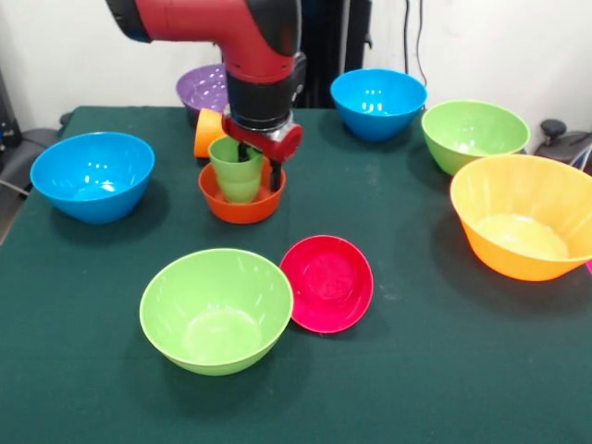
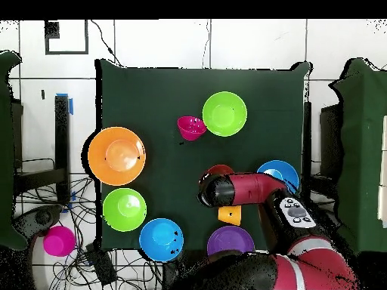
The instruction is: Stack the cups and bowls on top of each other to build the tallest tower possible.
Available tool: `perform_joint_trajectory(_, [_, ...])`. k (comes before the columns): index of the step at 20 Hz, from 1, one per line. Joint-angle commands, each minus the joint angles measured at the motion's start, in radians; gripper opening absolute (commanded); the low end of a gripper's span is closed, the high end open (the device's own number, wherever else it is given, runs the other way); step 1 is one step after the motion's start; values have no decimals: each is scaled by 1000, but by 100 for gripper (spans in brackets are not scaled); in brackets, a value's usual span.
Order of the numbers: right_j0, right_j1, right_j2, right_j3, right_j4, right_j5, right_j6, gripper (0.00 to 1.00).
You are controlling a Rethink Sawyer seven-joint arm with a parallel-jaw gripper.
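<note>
A light green cup (image 1: pixel 237 171) stands upright in the small orange-red bowl (image 1: pixel 242 205) (image 2: pixel 221 170) at the table's middle. My gripper (image 1: pixel 259 166) hangs over the cup and is open, one finger inside the rim and the other finger (image 1: pixel 275 176) outside its right wall. An orange cup (image 1: pixel 208 132) (image 2: pixel 230 215) lies on its side just behind. The magenta bowl (image 1: pixel 326 282) (image 2: pixel 191 127) leans tilted against a green bowl (image 1: pixel 215 310) (image 2: pixel 224 113). In the overhead view the arm hides the gripper and the green cup.
Around the table stand a purple bowl (image 1: pixel 199 88) (image 2: pixel 230 240), two blue bowls (image 1: pixel 92 176) (image 1: pixel 377 102), a second green bowl (image 1: pixel 474 134) (image 2: pixel 125 209) and the large orange bowl (image 1: pixel 523 217) (image 2: pixel 116 155). A magenta round thing (image 2: pixel 58 241) lies off the table.
</note>
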Motion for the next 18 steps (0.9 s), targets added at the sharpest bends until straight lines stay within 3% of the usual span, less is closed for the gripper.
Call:
perform_joint_trajectory(1, [91, -162, 43, 84, 18, 58, -15, 100])
perform_joint_trajectory(9, [142, -341, 39, 142, 121, 217, -34, 100])
perform_joint_trajectory(16, [114, -512, 72, 160, 186, 366, -164, 100])
perform_joint_trajectory(18, [118, -583, 58, 118, 140, 432, -263, 100])
